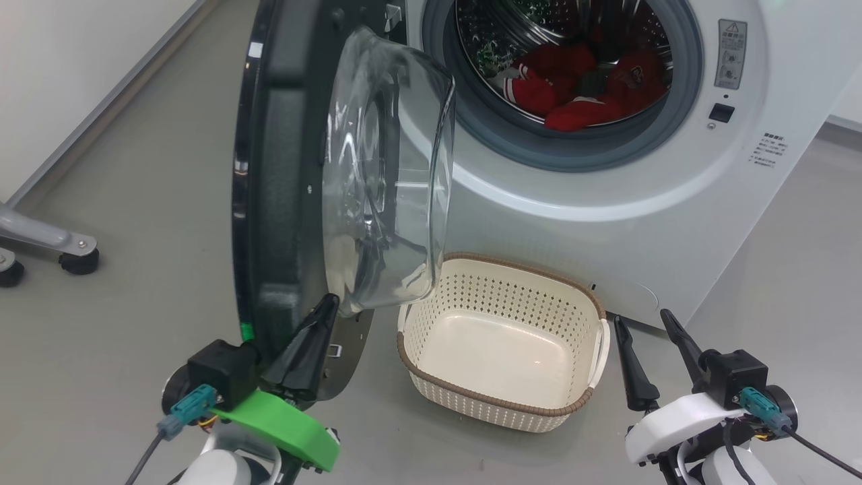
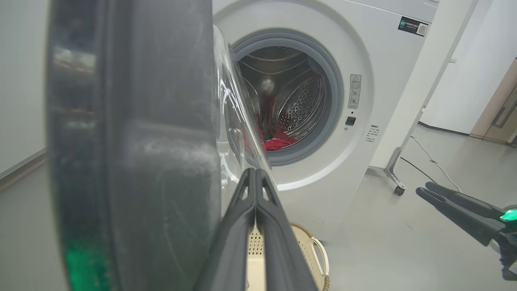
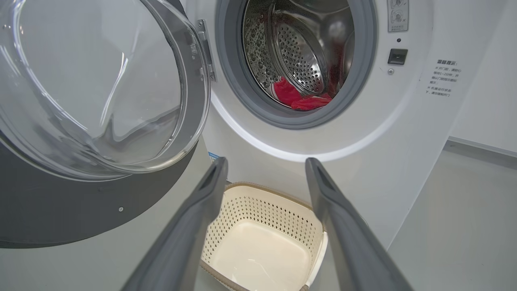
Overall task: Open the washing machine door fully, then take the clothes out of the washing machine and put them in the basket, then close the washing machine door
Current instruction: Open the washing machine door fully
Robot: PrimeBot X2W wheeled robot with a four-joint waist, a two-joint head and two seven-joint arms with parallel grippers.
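Note:
The washing machine (image 1: 606, 222) stands with its round black door (image 1: 279, 188) swung out about square to the front, glass bowl (image 1: 387, 175) facing right. Red clothes (image 1: 579, 84) lie in the steel drum; red clothes (image 3: 301, 97) also show low in the drum. The cream basket (image 1: 502, 404) sits empty on the floor below the opening. My left gripper (image 1: 328, 304) is shut, its tips against the door's inner face by the glass bowl's lower edge, holding nothing. My right gripper (image 1: 645, 322) is open, low at the basket's right side. In the right wrist view the basket (image 3: 262, 202) lies between the spread fingers (image 3: 194, 218).
A grey caster leg (image 1: 60, 246) stands on the floor at far left beside a white wall. Another wheeled stand leg (image 2: 395, 178) and a cable lie right of the machine. Open grey floor (image 1: 794, 283) spreads to the right.

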